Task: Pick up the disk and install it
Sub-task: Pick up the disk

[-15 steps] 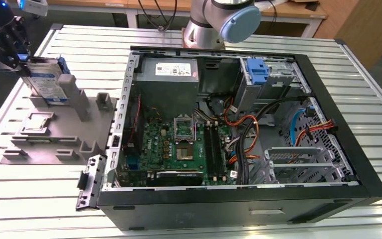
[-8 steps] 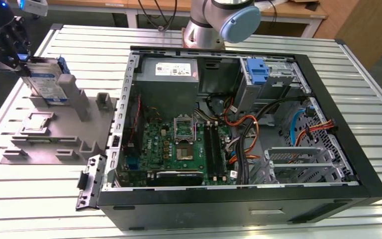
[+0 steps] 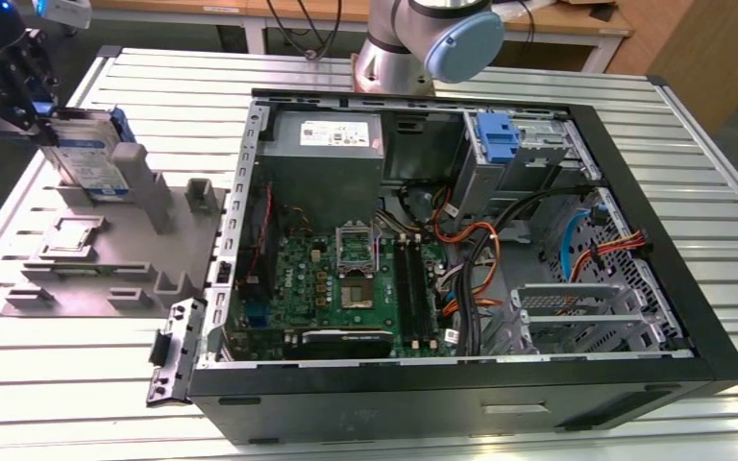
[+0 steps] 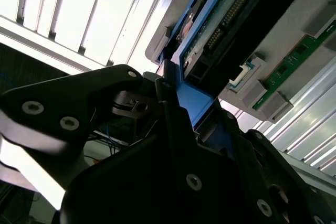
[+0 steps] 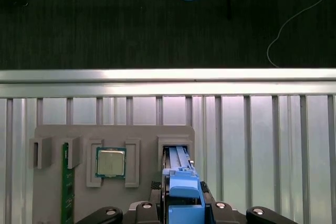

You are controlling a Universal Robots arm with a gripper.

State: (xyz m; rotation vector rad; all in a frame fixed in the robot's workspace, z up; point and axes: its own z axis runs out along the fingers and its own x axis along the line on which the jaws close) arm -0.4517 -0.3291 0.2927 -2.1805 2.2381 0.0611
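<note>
The disk [image 3: 92, 158] stands on edge in a slot of the grey fixture [image 3: 112, 264], on the exterior view's left, beside the open computer case [image 3: 676, 288]. It is silver with a white-and-blue label and a blue carrier frame. My gripper [image 3: 34, 108] sits at the disk's upper outer end. In the first wrist view the blue carrier [image 5: 184, 192] lies between the fingers of the gripper [image 5: 184, 211], which is shut on it. The second wrist view shows the disk's circuit-board side [image 4: 220, 17] and the gripper [image 4: 178, 103] clamped on its blue edge.
A small square silver chip [image 5: 110, 162] and a green memory stick [image 5: 65, 182] rest in other fixture slots. Inside the case are a motherboard [image 3: 343, 279], loose cables [image 3: 472, 259], and another blue carrier [image 3: 498, 139] in the bay at the back. The arm's base [image 3: 427, 43] stands behind the case.
</note>
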